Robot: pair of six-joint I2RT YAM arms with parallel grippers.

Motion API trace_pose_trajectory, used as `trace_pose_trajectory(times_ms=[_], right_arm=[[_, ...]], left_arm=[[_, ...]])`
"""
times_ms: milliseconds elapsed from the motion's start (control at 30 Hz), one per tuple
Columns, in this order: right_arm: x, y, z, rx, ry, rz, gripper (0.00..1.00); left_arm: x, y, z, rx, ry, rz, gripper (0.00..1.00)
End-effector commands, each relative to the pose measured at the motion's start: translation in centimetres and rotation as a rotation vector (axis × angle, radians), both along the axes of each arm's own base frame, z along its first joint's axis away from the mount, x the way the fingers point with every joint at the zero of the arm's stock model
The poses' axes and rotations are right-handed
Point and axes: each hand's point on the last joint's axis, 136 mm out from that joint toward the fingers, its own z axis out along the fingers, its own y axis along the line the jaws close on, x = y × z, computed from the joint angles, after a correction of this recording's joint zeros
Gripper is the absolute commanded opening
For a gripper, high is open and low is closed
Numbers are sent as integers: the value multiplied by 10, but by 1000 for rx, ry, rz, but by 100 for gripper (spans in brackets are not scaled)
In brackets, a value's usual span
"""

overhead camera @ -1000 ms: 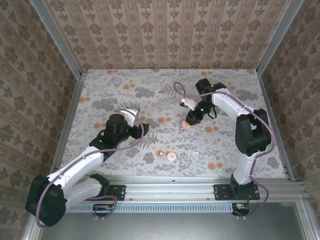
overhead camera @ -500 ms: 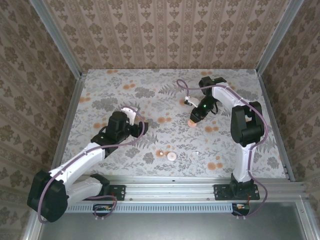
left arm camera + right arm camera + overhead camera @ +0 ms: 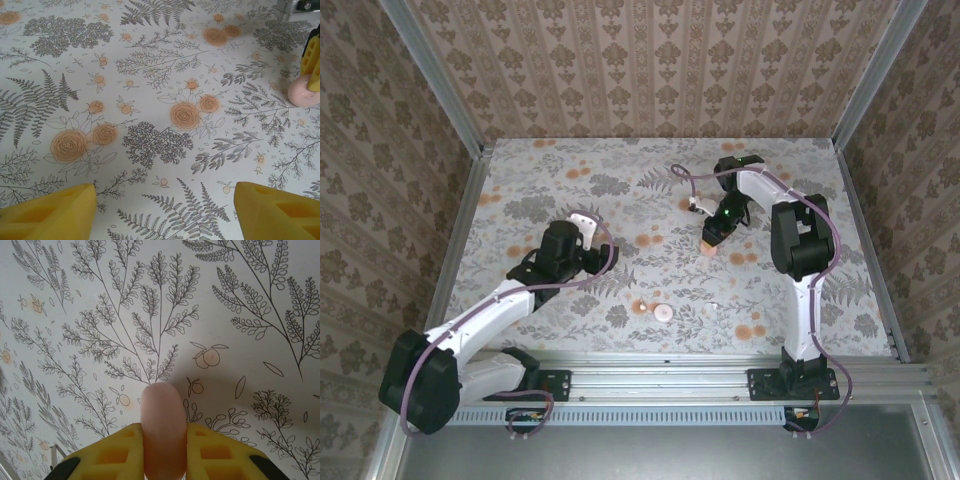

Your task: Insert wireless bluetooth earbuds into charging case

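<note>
Case (image 3: 161, 405) stood on edge, pinched narrowly between the pads of the right gripper (image 3: 163, 437), over the middle of the table (image 3: 800, 290), a little right of centre. Whether its lower rim touched the cloth could not be told. The earbud (image 3: 663, 312) lay beside a round white disc near the front middle, well apart from the case and from both arms. The left gripper (image 3: 165, 200) hung wide and empty above printed flowers, with no task piece between its fingers.

The main risk looked to be the grip itself. A round, smooth disc held across its faces by a small patch of pad could pivot or squirt out, and once dropped it would likely roll. Setting it down on edge would probably tip it onto either face, perhaps the wrong one. Whether its lid was open could not be seen. The earbud was tiny and pale, so a wide jaw closing off-centre could flick it across the cloth. The orange printed spots (image 3: 185, 115) nearby could be mistaken for a piece.
</note>
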Motion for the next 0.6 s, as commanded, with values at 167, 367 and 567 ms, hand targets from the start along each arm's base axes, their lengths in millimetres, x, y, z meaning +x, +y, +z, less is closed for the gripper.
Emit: trace_pose_trajectory(times_ms=[167,367,567], right_arm=[[4,-13,-10,-65,13,-28,34],[11,-15,-9,-77,-14,-43,43],[17,-16,-4,-85,-43,-61,46]], left_arm=[[-2,5,4,-5,-22,6,73],[-3,10,9,7,-45,15,73],[-4,12,8,15,-43,18,73]])
